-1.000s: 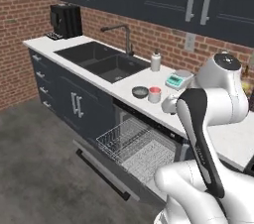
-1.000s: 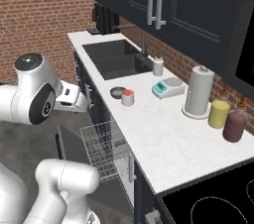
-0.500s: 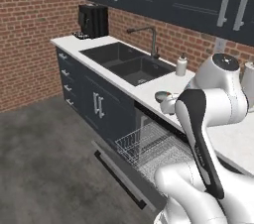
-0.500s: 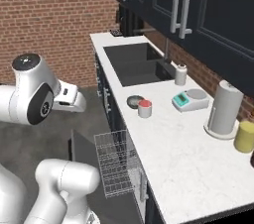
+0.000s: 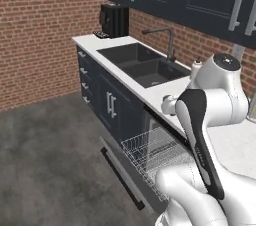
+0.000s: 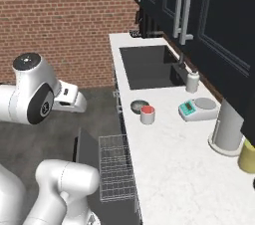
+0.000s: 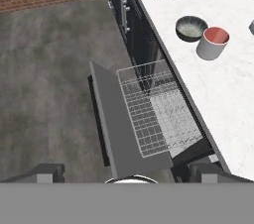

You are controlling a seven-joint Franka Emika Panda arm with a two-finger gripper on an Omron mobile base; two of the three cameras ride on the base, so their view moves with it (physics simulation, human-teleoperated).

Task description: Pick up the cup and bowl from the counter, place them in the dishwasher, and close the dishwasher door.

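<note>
From the left base view, the long white marble-look table (image 5: 131, 82) runs away toward the brick wall, with the dark navy dishwasher door (image 5: 125, 167) tilted partly open and the silvery wire rack (image 5: 155, 151) pulled out over it.

From the right base view, the short white cylindrical cup with a red-pink inside (image 6: 147, 114) stands upright, touching or just beside the shallow speckled dark grey bowl (image 6: 139, 105), near a teal-faced kitchen scale (image 6: 197, 109).

In the hand view, cup (image 7: 213, 42) and bowl (image 7: 191, 27) sit mouth-up on the table beyond the rack. The fingers stand wide open.

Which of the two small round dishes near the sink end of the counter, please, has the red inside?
The cup, the taller straight-walled white one, shows a red-pink inside. The bowl right beside it, on the sink side, is shallow and dark grey with a pale speckled interior.
</note>
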